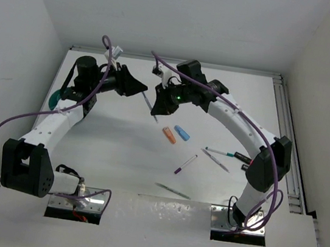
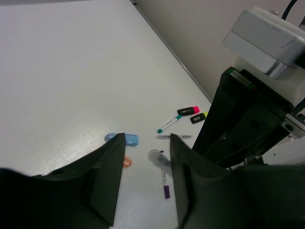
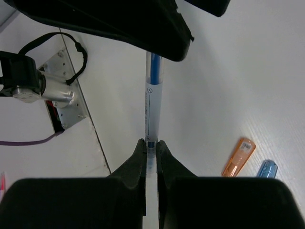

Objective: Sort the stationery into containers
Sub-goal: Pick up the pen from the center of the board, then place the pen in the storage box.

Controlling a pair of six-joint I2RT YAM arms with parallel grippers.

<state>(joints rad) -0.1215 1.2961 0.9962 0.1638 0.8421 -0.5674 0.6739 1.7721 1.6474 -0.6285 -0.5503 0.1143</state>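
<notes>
My right gripper [image 3: 151,143] [image 1: 155,106] is shut on a clear blue pen [image 3: 152,95], held above the table. The pen's far end [image 2: 156,155] reaches between the fingers of my left gripper [image 2: 147,136] [image 1: 141,88], which is open, with a gap on both sides of the pen. The teal cup [image 1: 54,99] shows only as a sliver behind the left arm. On the table lie an orange highlighter [image 1: 169,135], a blue highlighter [image 1: 181,132] and a purple pen [image 1: 185,164].
To the right lie a teal-tipped pen [image 1: 219,151], a grey pen [image 1: 215,160] and two black markers [image 1: 243,157]. Another grey pen [image 1: 173,190] lies near the front edge. Walls close in the table on the left, the back and the right.
</notes>
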